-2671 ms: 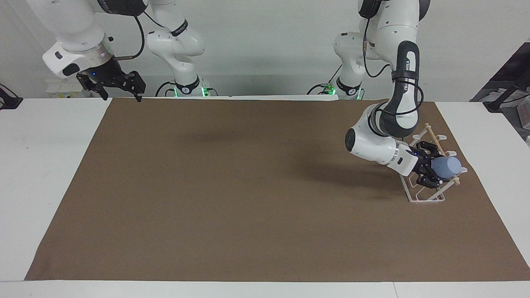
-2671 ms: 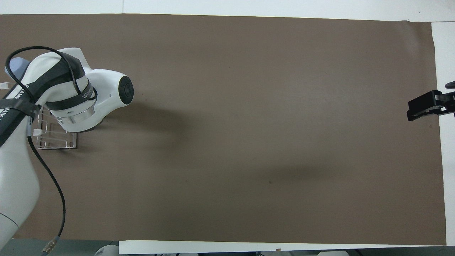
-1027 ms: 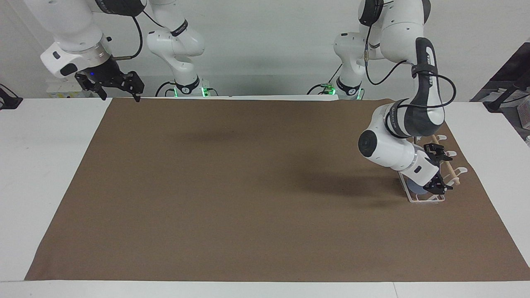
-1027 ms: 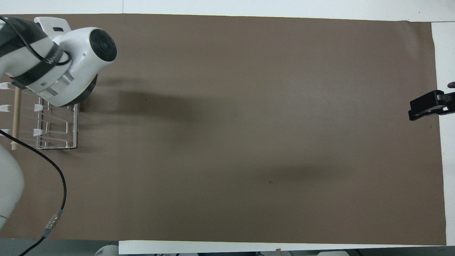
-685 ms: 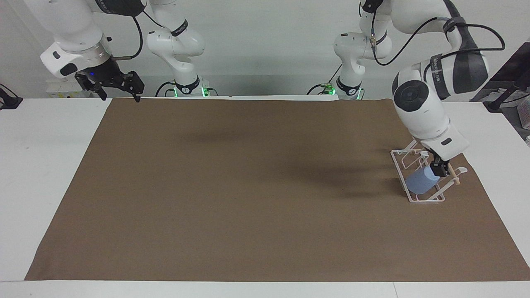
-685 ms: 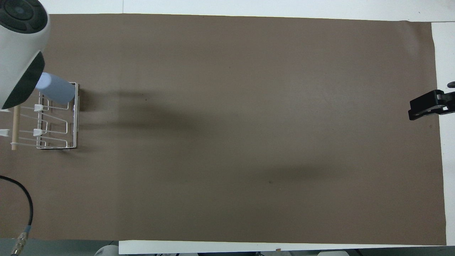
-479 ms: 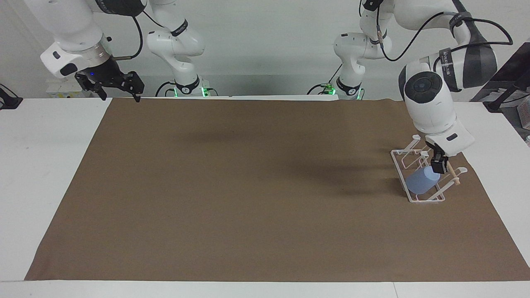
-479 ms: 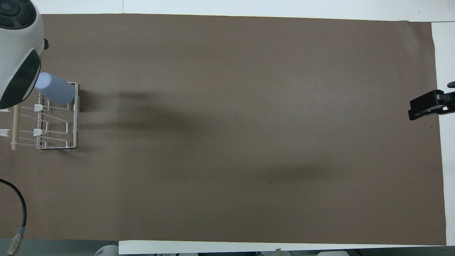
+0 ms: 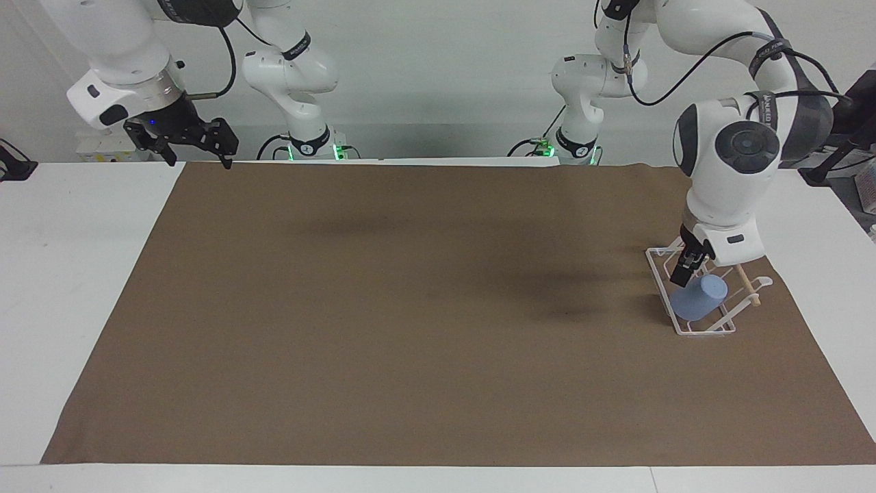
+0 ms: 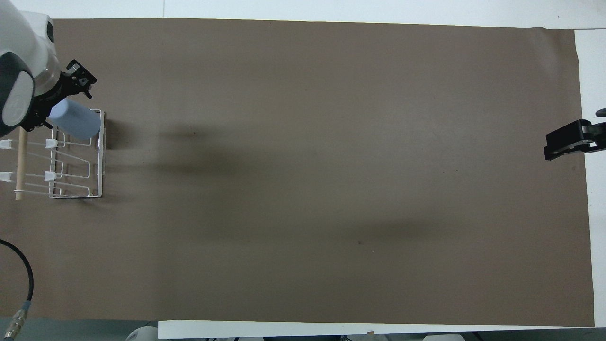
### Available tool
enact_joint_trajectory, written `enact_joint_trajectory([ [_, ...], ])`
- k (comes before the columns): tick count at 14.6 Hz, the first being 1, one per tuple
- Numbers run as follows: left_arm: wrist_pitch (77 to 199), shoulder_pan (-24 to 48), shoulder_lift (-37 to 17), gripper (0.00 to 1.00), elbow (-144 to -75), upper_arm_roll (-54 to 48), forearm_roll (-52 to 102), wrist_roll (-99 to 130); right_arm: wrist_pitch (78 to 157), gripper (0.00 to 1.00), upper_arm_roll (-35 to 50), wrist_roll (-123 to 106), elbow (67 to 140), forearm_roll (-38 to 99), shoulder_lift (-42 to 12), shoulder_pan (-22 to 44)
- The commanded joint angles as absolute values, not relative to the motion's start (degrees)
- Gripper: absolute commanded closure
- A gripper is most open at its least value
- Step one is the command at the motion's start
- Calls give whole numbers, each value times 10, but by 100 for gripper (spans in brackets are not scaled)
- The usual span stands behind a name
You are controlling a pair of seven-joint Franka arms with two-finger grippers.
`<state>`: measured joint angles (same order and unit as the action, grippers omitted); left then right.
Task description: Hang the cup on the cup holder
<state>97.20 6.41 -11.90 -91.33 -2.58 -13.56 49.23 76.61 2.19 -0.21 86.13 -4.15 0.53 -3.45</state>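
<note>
The cup (image 9: 698, 299) sits tilted on a prong of the cup holder (image 9: 718, 327) at the left arm's end of the table (image 9: 75, 274). Left pincer (image 9: 686, 270) wide, empty, just above it. Right pincer (image 9: 198, 140) wide, waiting. Hanging appears done; only retraction remains.

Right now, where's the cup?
The cup sits tilted on the cup holder at the left arm's end of the table, on the prong farthest from the robots; the open left gripper is right over it.
</note>
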Motion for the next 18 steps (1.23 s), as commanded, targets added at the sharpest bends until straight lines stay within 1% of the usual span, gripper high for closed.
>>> enact_joint_trajectory([
  [1,947,29,-81,0,-922,-29,-86,336,768,1,24,-13,858,-33,5,-41],
  [4,938,-1,-66,0,-923,-29,-43,175,768,1,24,-13,858,-33,5,-41],
  [9,908,3,-39,0,-921,-32,-40,8,768,1,24,-13,859,-33,5,-43],
  [14,913,-1,-6,0,-918,-30,-34,-22,770,1,24,-11,858,-33,5,-42],
  [18,918,-11,2,0,-918,-29,-4,-21,770,1,24,-11,858,-33,5,-42],
])
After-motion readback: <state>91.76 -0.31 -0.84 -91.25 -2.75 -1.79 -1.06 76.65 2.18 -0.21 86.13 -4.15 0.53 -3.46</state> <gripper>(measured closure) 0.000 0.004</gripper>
